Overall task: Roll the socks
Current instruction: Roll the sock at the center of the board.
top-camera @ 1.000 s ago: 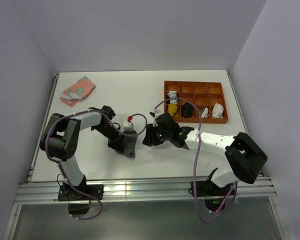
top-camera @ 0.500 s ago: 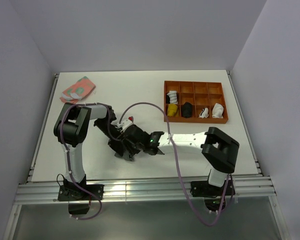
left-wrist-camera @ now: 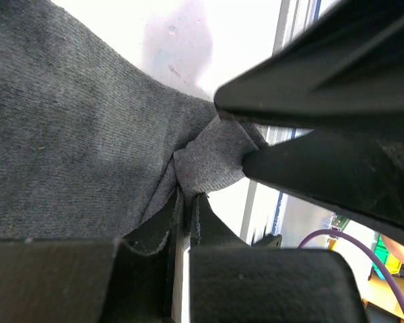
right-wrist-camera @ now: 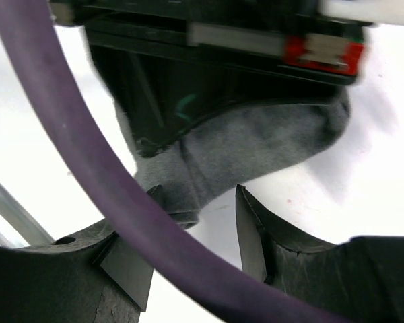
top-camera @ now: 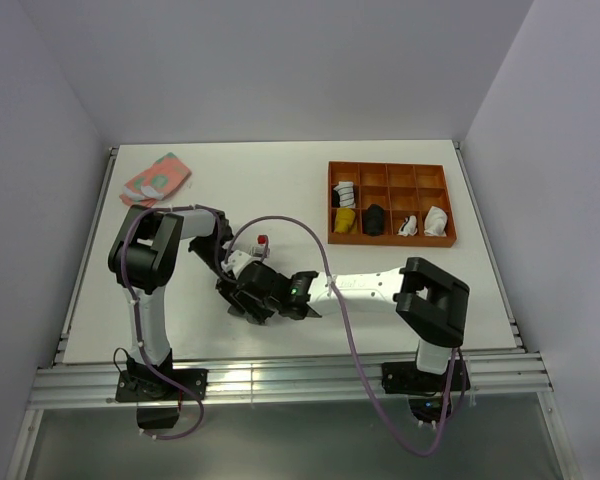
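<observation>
The grey sock (left-wrist-camera: 67,134) lies on the white table, almost wholly hidden under both grippers in the top view. My left gripper (left-wrist-camera: 186,196) is shut on a pinched fold of it, and shows in the top view (top-camera: 242,288). My right gripper (right-wrist-camera: 198,208) is open, low over the table, with the sock's (right-wrist-camera: 256,148) end just between its fingertips (right-wrist-camera: 250,229). It meets the left gripper in the top view (top-camera: 265,300). No loose striped sock shows.
An orange compartment tray (top-camera: 392,165) at the back right holds several rolled bundles: white-and-black striped, yellow, black and white. A pink and teal folded cloth (top-camera: 155,180) lies at the back left. The table's near edge and metal rail (top-camera: 280,375) are close to the grippers.
My right arm has swung left from the table's middle up to the left gripper, and its open jaws now reach the grey sock. The left gripper has stayed on the sock.
</observation>
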Action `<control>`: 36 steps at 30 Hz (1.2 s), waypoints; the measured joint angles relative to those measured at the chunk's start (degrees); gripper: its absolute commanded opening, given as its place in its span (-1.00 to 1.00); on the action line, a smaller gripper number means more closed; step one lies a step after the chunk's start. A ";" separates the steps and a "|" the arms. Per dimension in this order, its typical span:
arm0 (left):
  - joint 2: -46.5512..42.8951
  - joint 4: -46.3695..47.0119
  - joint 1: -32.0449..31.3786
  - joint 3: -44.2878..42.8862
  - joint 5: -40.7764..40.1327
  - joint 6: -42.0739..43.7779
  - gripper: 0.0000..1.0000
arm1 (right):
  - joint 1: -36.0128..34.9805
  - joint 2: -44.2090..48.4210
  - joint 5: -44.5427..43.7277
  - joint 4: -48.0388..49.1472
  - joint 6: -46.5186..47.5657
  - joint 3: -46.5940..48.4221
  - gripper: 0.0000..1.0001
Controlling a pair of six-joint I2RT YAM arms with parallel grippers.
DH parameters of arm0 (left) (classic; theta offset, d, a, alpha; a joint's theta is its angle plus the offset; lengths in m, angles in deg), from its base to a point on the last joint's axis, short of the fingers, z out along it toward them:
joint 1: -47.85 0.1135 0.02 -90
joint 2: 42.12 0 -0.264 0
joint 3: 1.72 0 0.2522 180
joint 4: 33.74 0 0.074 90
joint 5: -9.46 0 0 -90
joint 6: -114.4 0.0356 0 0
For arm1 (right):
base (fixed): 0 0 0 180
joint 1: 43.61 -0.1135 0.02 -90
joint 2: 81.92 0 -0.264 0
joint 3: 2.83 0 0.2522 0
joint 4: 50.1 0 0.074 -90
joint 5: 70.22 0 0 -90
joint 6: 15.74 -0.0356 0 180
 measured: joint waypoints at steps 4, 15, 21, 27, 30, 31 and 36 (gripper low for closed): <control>0.04 0.00 -0.11 -0.11 -0.17 -0.07 -0.99 | -1.20 -1.03 0.04 0.37 0.26 0.46 0.09; 0.07 0.04 -0.11 -0.11 -0.42 -0.66 -0.99 | -1.81 -1.68 0.39 0.66 0.39 0.46 0.09; 0.09 0.13 -0.09 -0.11 -0.46 -1.64 -0.99 | -4.37 -1.79 0.85 -0.26 0.74 1.81 0.10; 0.48 0.26 -0.11 -0.28 -0.55 -3.06 -0.99 | -7.56 -3.76 1.11 0.42 2.12 6.08 0.11; 0.85 0.07 -0.09 -0.46 -0.35 -3.21 -0.99 | -7.61 -5.29 0.66 0.46 2.16 6.51 0.11; 0.85 0.07 -0.09 -0.46 -0.37 -3.21 -0.99 | -7.56 -5.64 0.33 0.42 2.16 6.34 0.11; 0.90 0.02 -0.09 -0.50 -0.35 -3.21 -0.99 | -7.45 -5.79 -2.14 0.59 2.27 4.76 0.10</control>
